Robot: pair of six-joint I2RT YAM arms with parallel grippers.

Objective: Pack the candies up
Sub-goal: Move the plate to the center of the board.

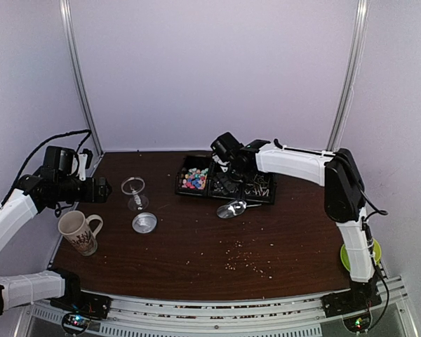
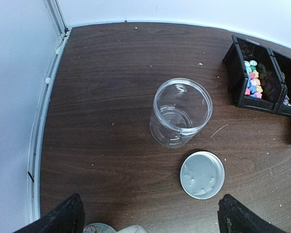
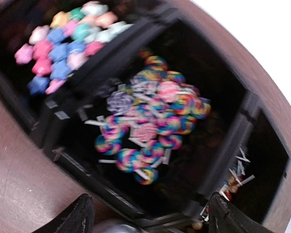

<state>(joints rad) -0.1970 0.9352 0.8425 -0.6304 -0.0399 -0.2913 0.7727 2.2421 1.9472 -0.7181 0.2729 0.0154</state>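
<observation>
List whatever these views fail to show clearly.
Green item, top view: mostly behind the right arm, unidentifiable.
Rightmost bin, right wrist: contents blurred, cut by the edge.
Mug, left wrist: only its rim, cut by the bottom edge.
Candies, top view: too small to count.

The candies (image 1: 194,177) lie in the leftmost compartment of the bin row (image 1: 259,199) — lollipops (image 3: 150,126) in the next. A scoop (image 1: 231,208) lies before it; to my left stands the jar (image 1: 133,191), lid (image 1: 144,223) before it, mug (image 1: 78,232) further left.
</observation>
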